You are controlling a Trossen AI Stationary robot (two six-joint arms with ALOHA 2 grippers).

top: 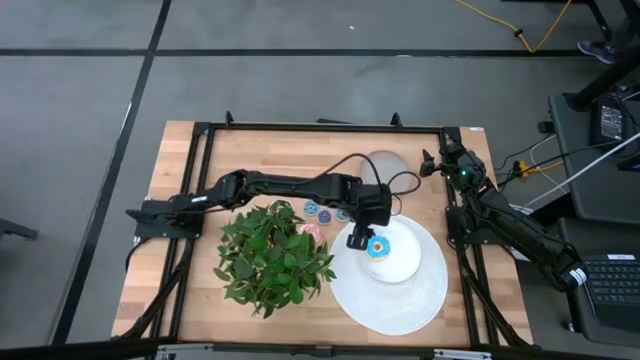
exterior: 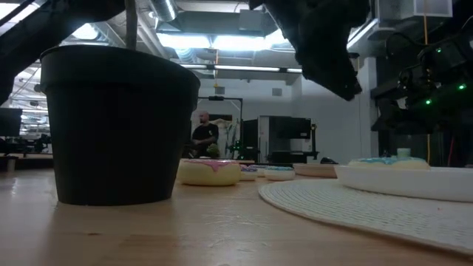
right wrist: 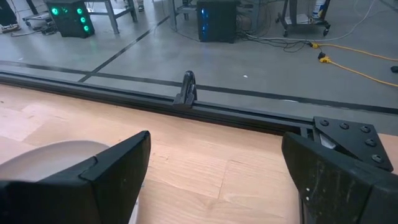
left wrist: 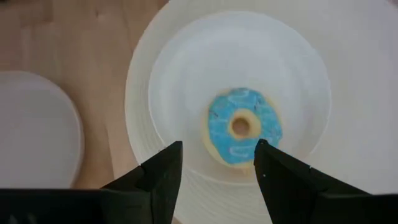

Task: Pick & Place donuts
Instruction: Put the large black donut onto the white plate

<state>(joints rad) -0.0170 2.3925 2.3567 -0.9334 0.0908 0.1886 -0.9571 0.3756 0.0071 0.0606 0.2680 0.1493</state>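
The left gripper, fingers spread and empty, hangs directly above the light-blue iced ring donut lying in the white round plate. The right gripper, fingers apart, waits at the table's far edge.

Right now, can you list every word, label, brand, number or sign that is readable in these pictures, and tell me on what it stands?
None can be read in any view.
The blue donut, the white plate, the pot and the left gripper show no lettering.
The laptop beside the table has a keyboard, but its keys are too small to read.
The room equipment with green lights shows no legible label.
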